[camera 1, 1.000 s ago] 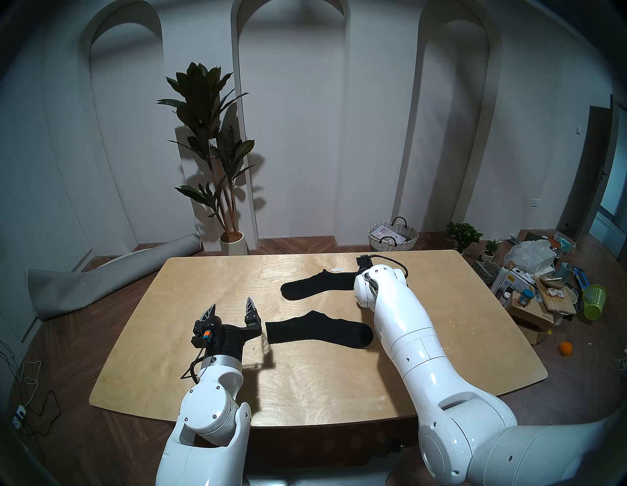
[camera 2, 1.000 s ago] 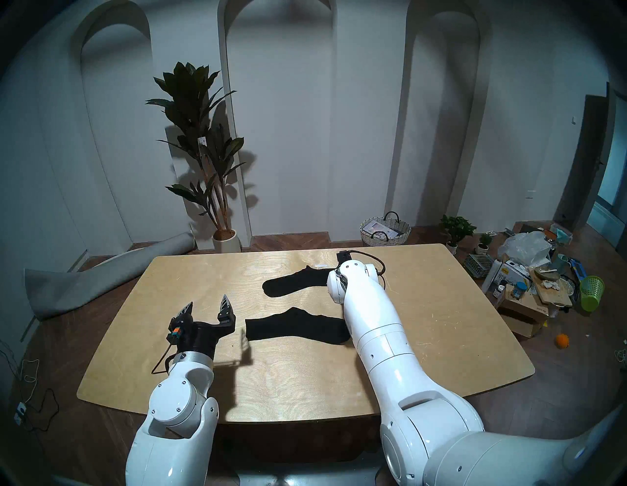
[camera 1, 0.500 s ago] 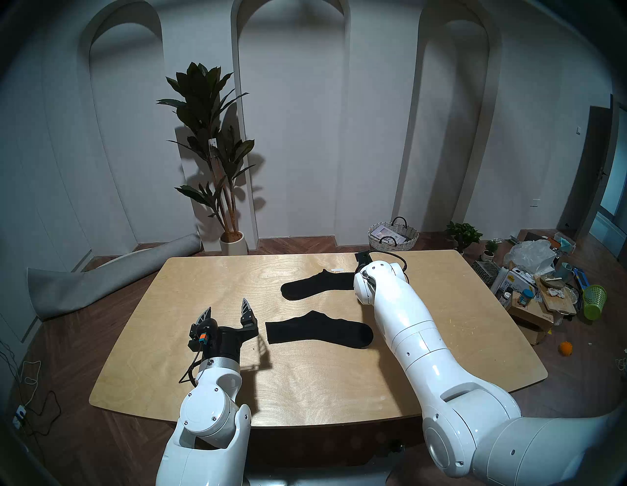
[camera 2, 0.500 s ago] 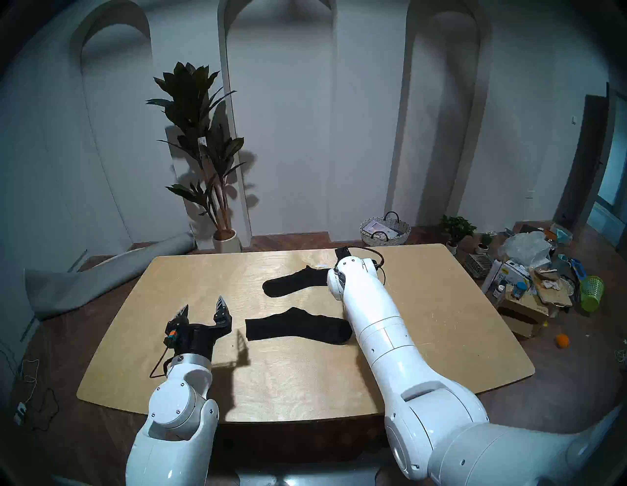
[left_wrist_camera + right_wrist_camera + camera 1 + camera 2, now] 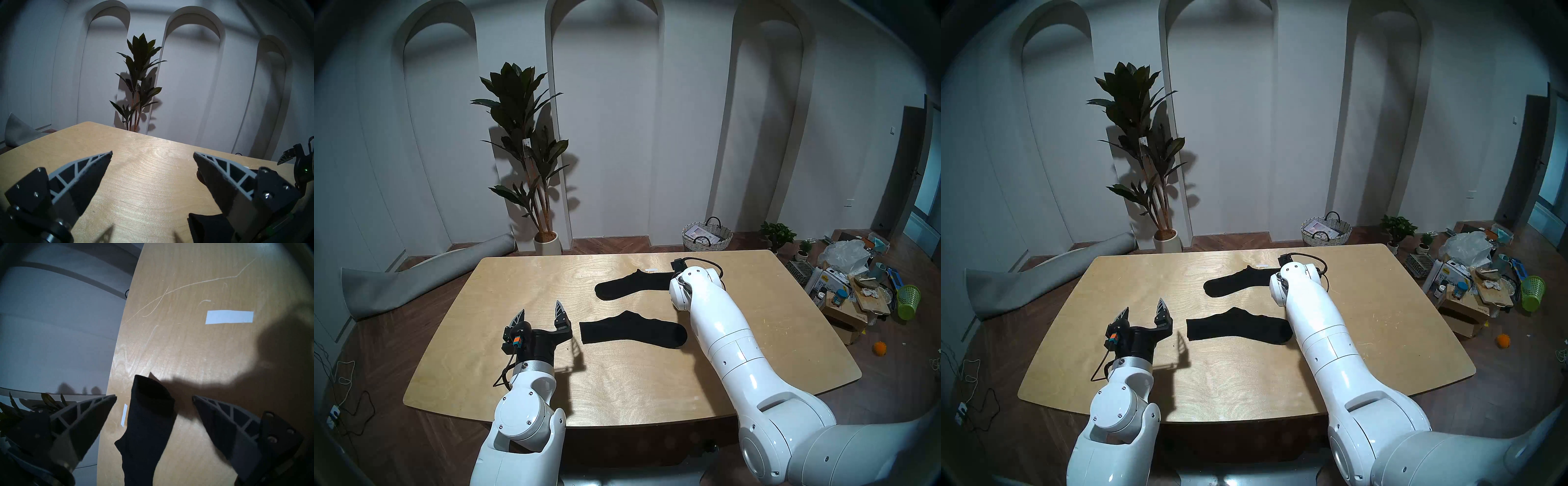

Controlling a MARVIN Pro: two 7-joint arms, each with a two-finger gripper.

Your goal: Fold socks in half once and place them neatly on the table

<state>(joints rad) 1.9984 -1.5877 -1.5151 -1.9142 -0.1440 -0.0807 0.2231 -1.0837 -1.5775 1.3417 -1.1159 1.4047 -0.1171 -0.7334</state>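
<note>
Two black socks lie flat on the birch table (image 5: 619, 380). The far sock (image 5: 633, 283) points its toe left; the near sock (image 5: 633, 331) points its toe right. My left gripper (image 5: 540, 310) is open and empty, well above the table, left of the near sock's cuff (image 5: 209, 227). My right gripper is hidden behind its own wrist in the head views. In the right wrist view my right gripper (image 5: 154, 397) is open, its fingers on either side of the far sock's cuff end (image 5: 149, 421), without holding it.
White tape strips (image 5: 229, 317) lie on the table near the far sock. Off the table there are a potted plant (image 5: 531, 152), a rolled rug (image 5: 415, 275), a wicker basket (image 5: 707, 236) and floor clutter (image 5: 850, 281) at the right.
My left gripper has drawn back a little to the left and nearer. My right wrist rose slightly and came back down. The socks have not moved.
</note>
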